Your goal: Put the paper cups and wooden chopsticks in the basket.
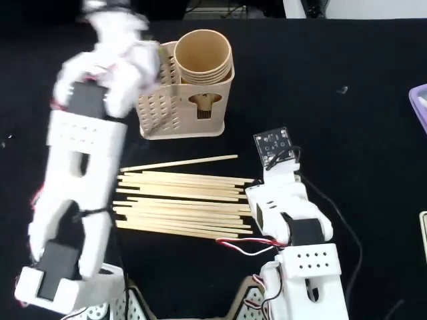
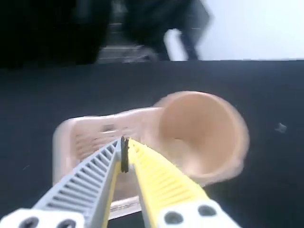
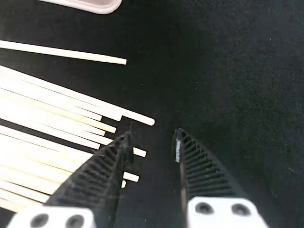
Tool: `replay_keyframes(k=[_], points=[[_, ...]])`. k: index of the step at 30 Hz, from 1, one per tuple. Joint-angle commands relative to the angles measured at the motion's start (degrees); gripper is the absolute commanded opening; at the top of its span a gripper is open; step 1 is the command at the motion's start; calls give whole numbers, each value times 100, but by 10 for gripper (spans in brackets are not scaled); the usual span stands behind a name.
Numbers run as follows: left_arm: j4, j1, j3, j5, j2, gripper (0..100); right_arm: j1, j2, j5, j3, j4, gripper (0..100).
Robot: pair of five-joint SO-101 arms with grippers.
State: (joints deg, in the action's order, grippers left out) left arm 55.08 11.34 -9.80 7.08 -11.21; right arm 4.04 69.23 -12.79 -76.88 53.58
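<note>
- Between the fingertips of the right gripper [image 3: 152, 140] there is only bare black table [image 3: 228, 71]; its jaws stand spread and hold nothing.
- Just beside one of those fingers the wooden chopsticks [image 3: 52, 137] end, a few tips almost touching it, so the pile lies to one side of the gap and not inside it.
- Seen from the high view, the sticks' long axis runs side to side across the table, from the left arm towards the right arm.
- By my reading, the jaws open roughly along that axis rather than across it, so a pinch probably needs a shift over the pile and a turn of the wrist.
- One single chopstick [image 1: 180, 162] lies apart from the pile, on the basket side.
- Farther off, the left gripper [image 2: 124, 154] hangs over the basket [image 2: 71, 137], jaws pressed together with nothing visible between them.
- Stacked paper cups [image 2: 204, 133] already stand in the basket's neighbouring compartment.
- For the chopsticks, the right arm looks the nearer.
</note>
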Motion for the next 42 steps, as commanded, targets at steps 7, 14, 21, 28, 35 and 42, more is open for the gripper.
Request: replay_keyframes(k=[7,14,21,28,35,42], points=[[-2593,857,1543,18,-229,30,-70,119,-9,40,-123,149],[-3587,954,2246,18,-220,30,-70,119,-9,40,-123,149],[-3622,1226,2615,-26,-211,30,-70,119,-9,48,-123,149],[-3868,1174,2246,-26,-220,30,-70,119,-9,48,-123,149],[-4360,1174,1982,-26,-290,30,-70,119,-9,48,-123,149],[-3798,620,1367,-26,-545,30,-70,119,-9,40,-123,149]])
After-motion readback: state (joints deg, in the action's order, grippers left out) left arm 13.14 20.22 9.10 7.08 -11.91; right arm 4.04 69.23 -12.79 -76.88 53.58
